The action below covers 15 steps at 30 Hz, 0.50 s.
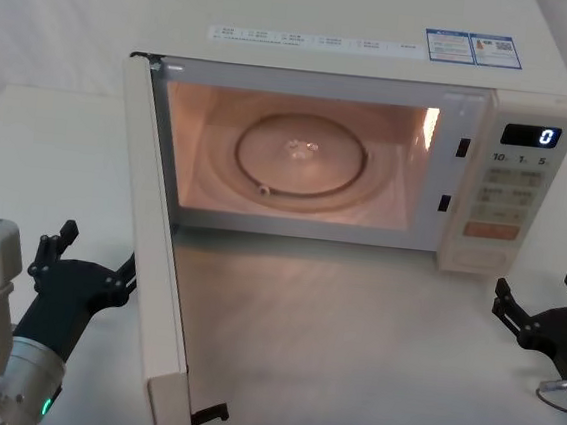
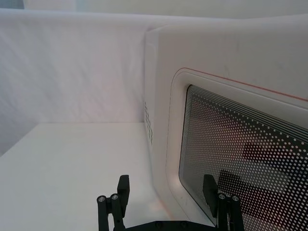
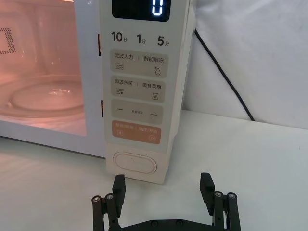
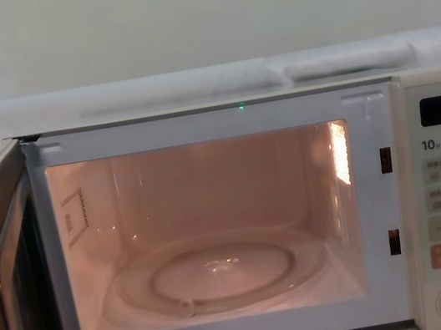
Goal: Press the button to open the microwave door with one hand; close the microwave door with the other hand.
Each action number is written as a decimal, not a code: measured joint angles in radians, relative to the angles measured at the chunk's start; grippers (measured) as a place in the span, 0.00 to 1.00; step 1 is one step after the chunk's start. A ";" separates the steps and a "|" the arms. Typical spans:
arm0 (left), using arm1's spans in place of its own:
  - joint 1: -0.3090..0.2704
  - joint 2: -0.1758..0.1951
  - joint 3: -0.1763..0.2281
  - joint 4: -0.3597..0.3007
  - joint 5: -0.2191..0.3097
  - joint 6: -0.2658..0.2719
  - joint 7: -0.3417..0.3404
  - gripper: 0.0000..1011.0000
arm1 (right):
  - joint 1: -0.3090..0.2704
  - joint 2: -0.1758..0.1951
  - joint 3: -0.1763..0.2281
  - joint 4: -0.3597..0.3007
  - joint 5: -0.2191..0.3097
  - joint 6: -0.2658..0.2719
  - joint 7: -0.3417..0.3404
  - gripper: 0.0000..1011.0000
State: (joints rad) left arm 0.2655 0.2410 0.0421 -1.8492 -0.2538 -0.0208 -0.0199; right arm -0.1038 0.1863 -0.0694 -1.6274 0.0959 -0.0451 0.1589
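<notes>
White table (image 1: 350, 360); cream microwave door (image 1: 154, 250) open.

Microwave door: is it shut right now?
No, the microwave door stands swung wide open, showing the lit inside and the glass turntable.

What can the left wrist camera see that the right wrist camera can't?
Left wrist view: the outside of the open microwave door, with its dotted dark window, and the open left pincer beside it.

Right wrist view: the control panel, the display reading 0, the orange key, the button and the open right pincer in front of it.

Both: the microwave's cream body on the white table.
</notes>
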 joint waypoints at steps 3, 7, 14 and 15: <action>0.000 0.000 0.000 0.000 0.000 0.000 0.000 0.99 | 0.000 0.000 0.000 0.000 0.000 0.000 0.000 0.99; 0.000 0.000 0.000 0.000 0.000 0.000 0.000 0.99 | 0.000 0.000 0.000 0.000 0.000 0.001 0.000 0.99; 0.000 0.000 0.000 0.000 0.000 0.000 0.000 0.99 | 0.000 0.000 0.000 0.000 0.000 0.001 0.000 0.99; 0.000 0.000 0.000 0.000 0.000 0.000 0.000 0.99 | 0.000 0.000 0.000 0.000 0.000 0.001 0.000 0.99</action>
State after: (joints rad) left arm 0.2655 0.2410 0.0421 -1.8492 -0.2538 -0.0208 -0.0199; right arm -0.1038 0.1862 -0.0694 -1.6274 0.0959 -0.0446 0.1591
